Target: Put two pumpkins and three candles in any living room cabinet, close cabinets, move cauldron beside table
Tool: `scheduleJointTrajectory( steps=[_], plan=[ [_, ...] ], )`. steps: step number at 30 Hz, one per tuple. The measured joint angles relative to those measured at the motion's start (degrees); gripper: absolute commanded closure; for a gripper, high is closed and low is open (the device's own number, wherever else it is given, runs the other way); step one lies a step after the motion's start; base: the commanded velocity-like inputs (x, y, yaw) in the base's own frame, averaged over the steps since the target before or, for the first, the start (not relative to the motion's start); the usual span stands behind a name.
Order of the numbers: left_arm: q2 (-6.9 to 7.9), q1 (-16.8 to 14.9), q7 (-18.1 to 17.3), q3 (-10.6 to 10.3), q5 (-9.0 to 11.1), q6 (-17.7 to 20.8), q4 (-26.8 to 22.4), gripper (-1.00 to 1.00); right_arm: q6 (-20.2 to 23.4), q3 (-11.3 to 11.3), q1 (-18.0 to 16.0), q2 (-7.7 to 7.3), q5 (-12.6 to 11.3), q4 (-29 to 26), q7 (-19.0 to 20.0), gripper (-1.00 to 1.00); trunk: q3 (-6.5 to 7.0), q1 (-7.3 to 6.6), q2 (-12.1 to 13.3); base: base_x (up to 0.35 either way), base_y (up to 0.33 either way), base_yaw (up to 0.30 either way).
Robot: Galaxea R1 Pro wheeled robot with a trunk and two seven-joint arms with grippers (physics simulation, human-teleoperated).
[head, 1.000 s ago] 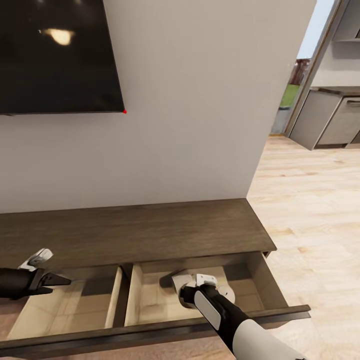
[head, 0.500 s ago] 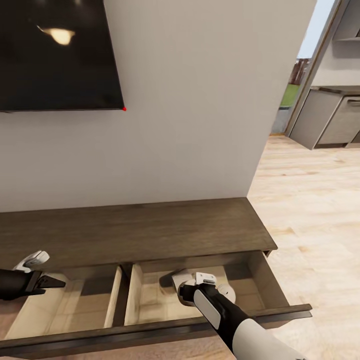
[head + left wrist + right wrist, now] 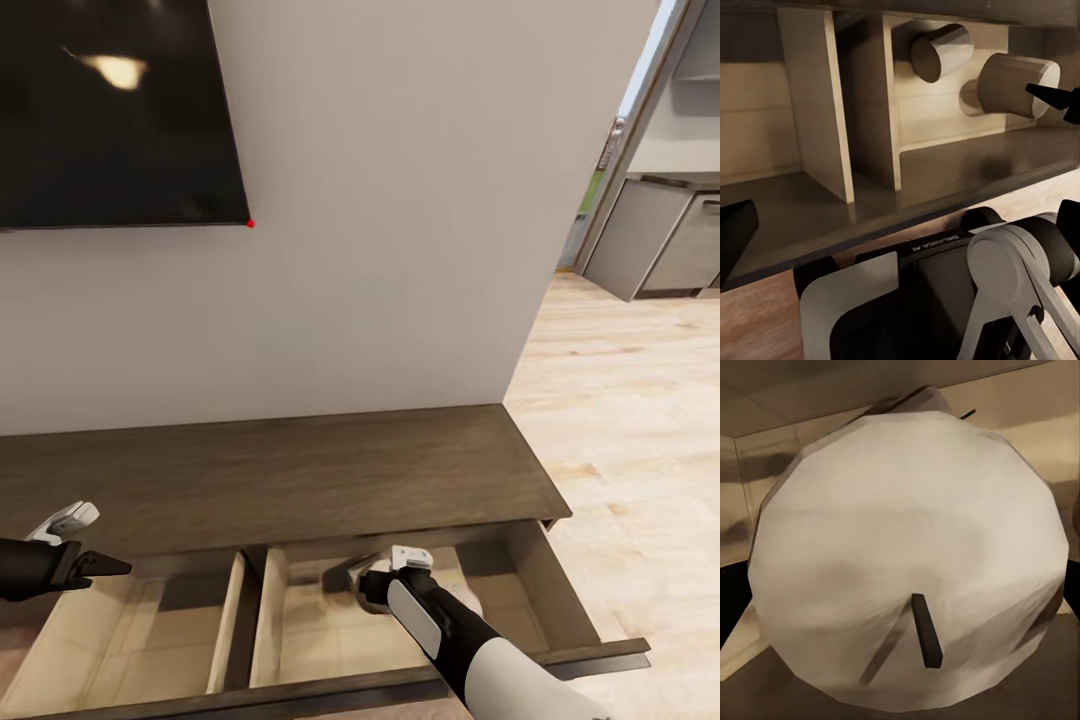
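Right gripper (image 3: 372, 580) inside the open right-hand drawer (image 3: 520, 570) of the cabinet (image 3: 300, 465), a white candle (image 3: 907, 555) directly before it — whether clamped or released cannot be told. A second candle (image 3: 941, 51) lies beside it. Left gripper (image 3: 85, 565) hovers over the left drawer, its state likewise unclear. Step in hand: depositing candles — next, withdrawing the arm clear of the drawer.

A pale grey wall (image 3: 380, 200) is seen at the centre, and the rest is placed from it. A dark television screen (image 3: 115, 110) is mounted on its upper left part, with a lamp reflected in the glass. To the right of the wall's outer corner, light wood-plank flooring (image 3: 630, 400) is laid. Beyond that floor, grey kitchen cupboards (image 3: 660, 240) are set beside a bright doorway.
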Motion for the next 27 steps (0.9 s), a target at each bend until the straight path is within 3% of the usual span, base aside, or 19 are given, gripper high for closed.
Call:
scheduleJointTrajectory(
  steps=[16, 27],
  plan=[
    [0.00, 0.0, 0.0, 0.0, 0.2, 0.0, -0.1, -1.00, 3.8, 0.0, 0.0, 0.00, 0.0, 0.6, -1.3, 1.00, 0.00, 0.01, 0.0, 0.009, 0.000, 0.000],
    [0.16, 0.0, -0.1, 0.1, 0.2, 0.1, -0.5, -1.00, 3.8, 0.0, 0.0, 0.00, 0.0, 0.7, -1.7, 1.00, -1.61, 1.99, -3.6, 0.000, 0.000, 0.000]
  ],
)
